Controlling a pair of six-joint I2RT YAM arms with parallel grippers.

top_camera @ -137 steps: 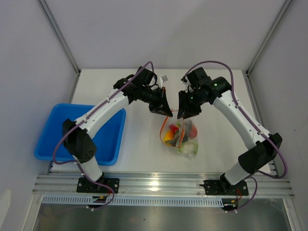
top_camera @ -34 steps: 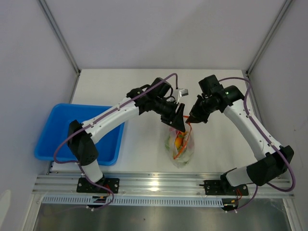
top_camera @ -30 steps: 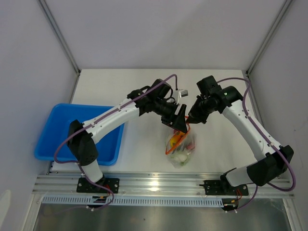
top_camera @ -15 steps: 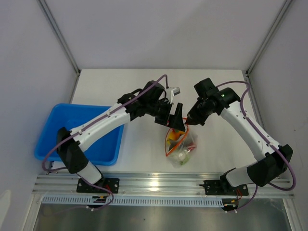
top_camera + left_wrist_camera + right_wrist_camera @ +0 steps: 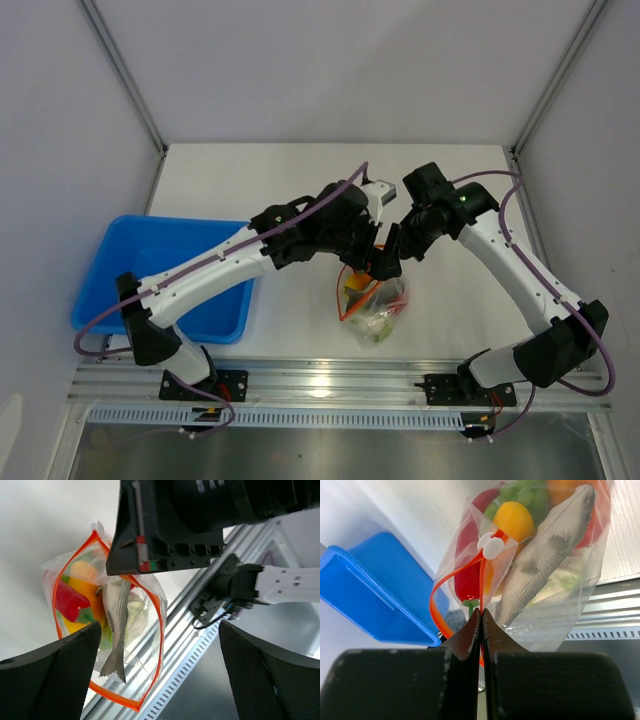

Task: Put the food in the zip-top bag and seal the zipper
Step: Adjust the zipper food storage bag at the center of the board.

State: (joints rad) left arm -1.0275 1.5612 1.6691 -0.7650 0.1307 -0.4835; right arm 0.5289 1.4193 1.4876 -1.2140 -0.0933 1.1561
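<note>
Right gripper (image 5: 481, 614) – fingers pressed together, pinching zipper (image 5: 482, 582) at mouth of zip-top bag (image 5: 378, 310). Left gripper (image 5: 383, 262) spread wide, holding nothing, just beside bag mouth. Bag at 6 o'clock from both grippers, food inside – grey fish (image 5: 540, 565), yellow piece (image 5: 512, 520). Blue tray (image 5: 105, 270) at bag's 9 o'clock, well apart.

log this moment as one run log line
left jaws: open, empty | right jaws: shut on zipper | food: inside zip-top bag | zipper: not fully closed
</note>
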